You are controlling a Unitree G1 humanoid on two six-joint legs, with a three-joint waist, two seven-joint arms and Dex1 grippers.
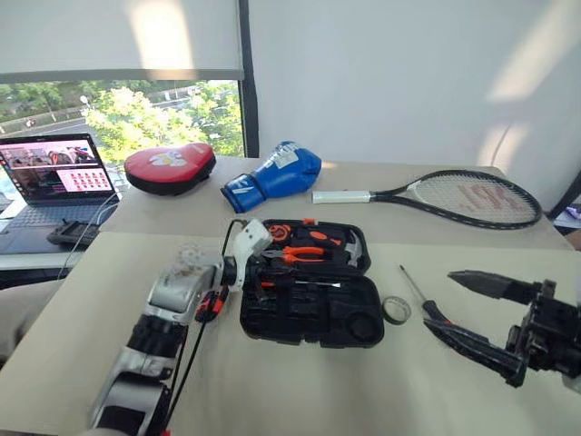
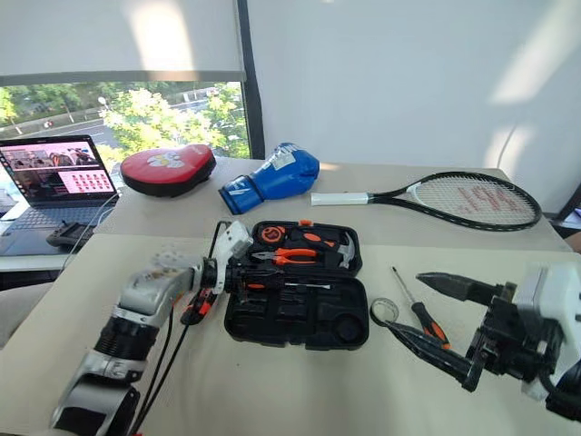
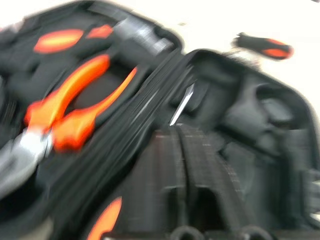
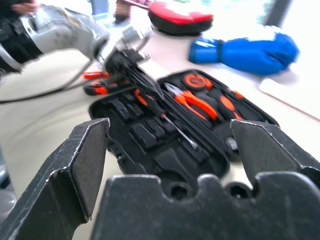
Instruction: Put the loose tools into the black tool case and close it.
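I have the left claw closed on a screwdriver, gripping the handle so the shaft reaches out past the fingertips over the near half of the black tool case. Holding it level and low like this lets the tool line up with a long recess, which I judge to be the step in hand.

The case lies open and flat on the desk directly ahead of the left claw; its far half carries the pliers and hammer, already seated.

The right claw hovers with its jaws spread wide and nothing between them. A second screwdriver lies on the desk just beside its lower finger, and the tape roll sits between that claw and the case. I judge the wide stance to be a ready posture for picking up one of these.
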